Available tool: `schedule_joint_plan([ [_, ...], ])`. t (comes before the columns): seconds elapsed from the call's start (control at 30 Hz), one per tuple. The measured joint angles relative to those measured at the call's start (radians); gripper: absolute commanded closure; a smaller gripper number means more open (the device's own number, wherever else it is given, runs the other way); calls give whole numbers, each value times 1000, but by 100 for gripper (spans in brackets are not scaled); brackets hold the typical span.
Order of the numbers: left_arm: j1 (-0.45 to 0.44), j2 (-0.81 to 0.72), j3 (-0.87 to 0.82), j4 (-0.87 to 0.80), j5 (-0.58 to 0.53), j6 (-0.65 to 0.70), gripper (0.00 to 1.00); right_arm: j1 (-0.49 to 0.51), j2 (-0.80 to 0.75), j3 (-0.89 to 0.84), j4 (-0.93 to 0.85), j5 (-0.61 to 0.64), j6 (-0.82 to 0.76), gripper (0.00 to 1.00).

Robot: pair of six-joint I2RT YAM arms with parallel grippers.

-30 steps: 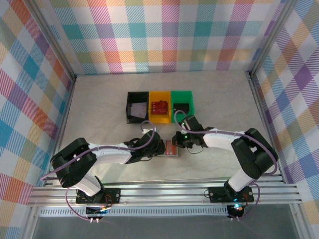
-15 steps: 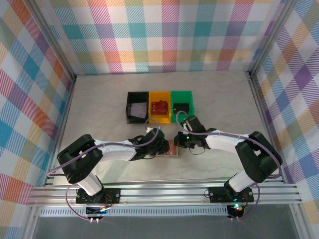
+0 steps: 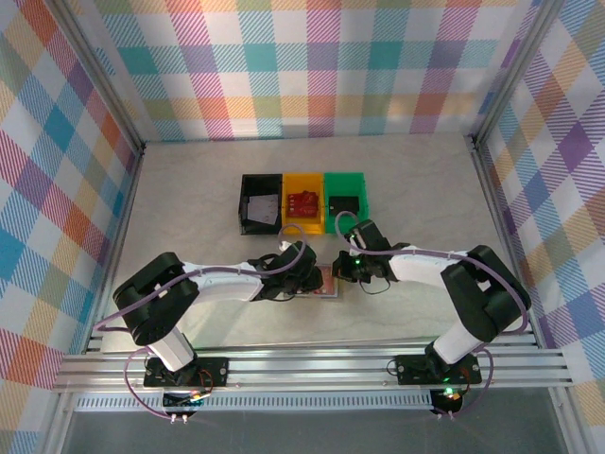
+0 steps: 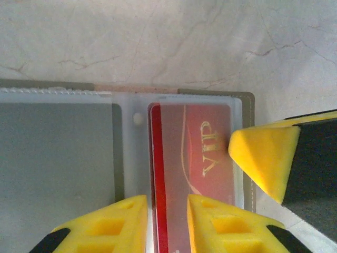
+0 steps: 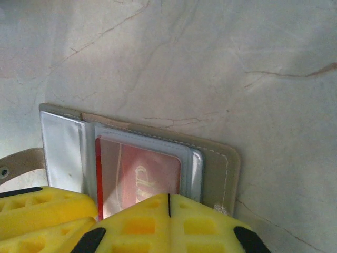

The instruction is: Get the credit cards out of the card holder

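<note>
The grey card holder lies open on the table, with clear sleeve pockets. A red credit card marked VIP sits inside its right pocket. The left pocket shows flat grey, and I cannot tell whether that is a card. My left gripper hovers low over the holder, open a little, its yellow fingertips on either side of the red card's left edge. My right gripper is shut, its tips down on the holder's right panel beside the red card. From above, both grippers meet at the holder.
Black, yellow and green bins stand in a row just behind the holder. The right gripper's yellow fingertip sits close to the left gripper's right finger. Bare marble table lies to the left and right.
The left gripper's jaws have parted from shut to a narrow gap. It has edged right over the holder. The right gripper stays shut and has barely moved.
</note>
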Motion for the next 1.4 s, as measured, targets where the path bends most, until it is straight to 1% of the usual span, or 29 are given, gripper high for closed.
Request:
schedule_joint_plan([
  [0.23,0,20,47,-33,0,60,68,0,16,11,2,-8,0,100],
  [0.57,8,39,57,-55,-4,103,68,0,19,14,3,-11,-3,100],
  [0.77,13,38,75,-110,-40,132,65,0,26,19,3,-12,-7,100],
  [0.9,13,38,86,-134,-50,138,65,0,28,21,3,-15,-7,100],
  [1.4,13,50,87,-119,-37,121,66,-6,31,21,5,-28,-7,100],
])
